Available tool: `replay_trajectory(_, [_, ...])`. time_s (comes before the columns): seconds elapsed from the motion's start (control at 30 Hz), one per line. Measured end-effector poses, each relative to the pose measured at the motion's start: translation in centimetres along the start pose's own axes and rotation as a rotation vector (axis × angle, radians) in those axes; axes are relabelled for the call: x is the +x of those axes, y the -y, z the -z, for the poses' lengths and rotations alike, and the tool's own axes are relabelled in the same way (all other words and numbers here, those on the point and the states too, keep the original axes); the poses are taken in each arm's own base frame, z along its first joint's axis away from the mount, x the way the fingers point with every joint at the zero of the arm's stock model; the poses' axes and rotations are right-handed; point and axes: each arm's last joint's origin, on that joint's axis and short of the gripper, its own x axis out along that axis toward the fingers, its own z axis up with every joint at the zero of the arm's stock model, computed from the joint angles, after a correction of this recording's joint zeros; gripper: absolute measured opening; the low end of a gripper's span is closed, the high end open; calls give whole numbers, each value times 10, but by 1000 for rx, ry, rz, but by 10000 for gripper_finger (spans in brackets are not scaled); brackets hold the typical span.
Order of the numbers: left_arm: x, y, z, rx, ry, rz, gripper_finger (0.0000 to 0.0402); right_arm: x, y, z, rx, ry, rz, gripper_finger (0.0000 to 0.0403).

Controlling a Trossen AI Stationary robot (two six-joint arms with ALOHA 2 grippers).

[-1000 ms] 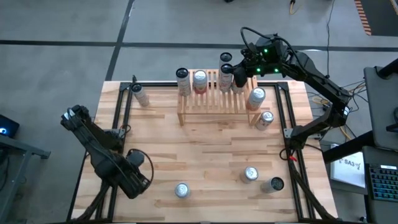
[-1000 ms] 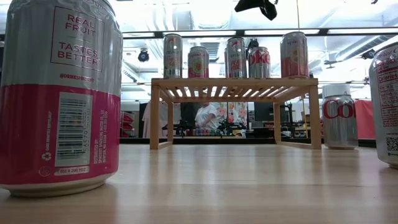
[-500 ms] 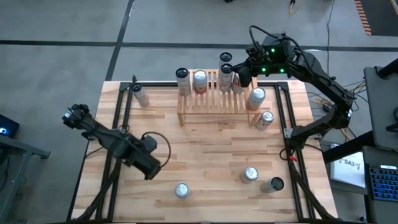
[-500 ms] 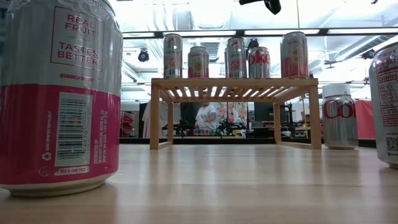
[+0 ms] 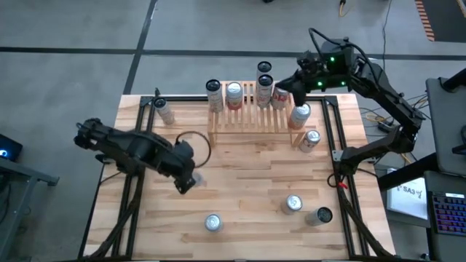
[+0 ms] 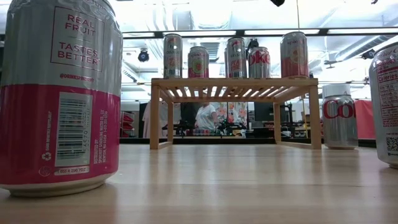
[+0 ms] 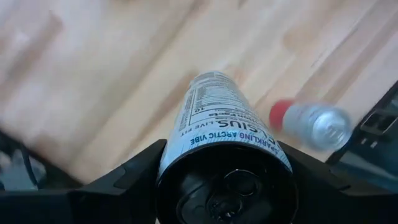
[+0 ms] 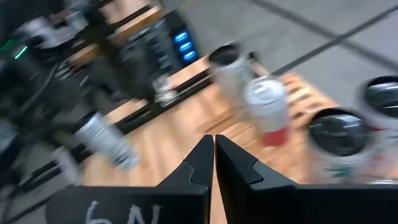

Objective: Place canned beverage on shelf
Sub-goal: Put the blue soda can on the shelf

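A slim white can [image 7: 219, 121] with a black top hangs over the middle-left of the table with my left gripper [image 5: 186, 179] shut on it. The wooden shelf [image 5: 247, 120] stands at the far middle and bears several upright cans [image 6: 236, 57] on its slats. My right gripper [image 5: 286, 86] is shut on nothing and hovers above the shelf's far right end, with its tips [image 8: 214, 146] together. My left gripper pinches the white can's upper end [image 7: 186, 146], just below its black top, between the two fingers [image 7: 134, 180]. The fingers come from above and point steeply down. The can hangs upright below them, clear of the table.
Loose cans stand on the table: one at the far left [image 5: 164, 111], one beside the shelf's right leg [image 5: 312, 138], and three near the front edge [image 5: 212, 222] [image 5: 293, 204] [image 5: 321, 215]. Black frame rails [image 5: 145, 124] run along both sides.
My left gripper has carried the white can from the table's near left corner toward the middle, rising and rolling its wrist; the can stays held and clear. My right gripper, still shut, has drawn back from the shelf toward the table's right edge.
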Motion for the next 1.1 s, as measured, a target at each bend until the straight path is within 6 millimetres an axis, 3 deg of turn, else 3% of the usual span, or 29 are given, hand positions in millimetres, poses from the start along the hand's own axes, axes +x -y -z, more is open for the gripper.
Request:
replay_trajectory(0.2, [-34,-14,-28,70,193,22,242,9,-8,5,-56,-103,-247,9])
replay_trajectory(0.4, [-64,-24,-54,115,358,18,242,32,-22,11,-164,-148,-333,9])
replay_trajectory(0.6, [-72,-14,-81,203,429,4,242,58,-46,13,-292,-113,-438,29])
replay_trajectory(0.83, [-63,-2,-103,381,465,-41,242,78,-63,18,-426,-77,-373,111])
replay_trajectory(1.1, [-61,-1,-111,405,516,-83,242,99,-66,26,-451,-120,-376,232])
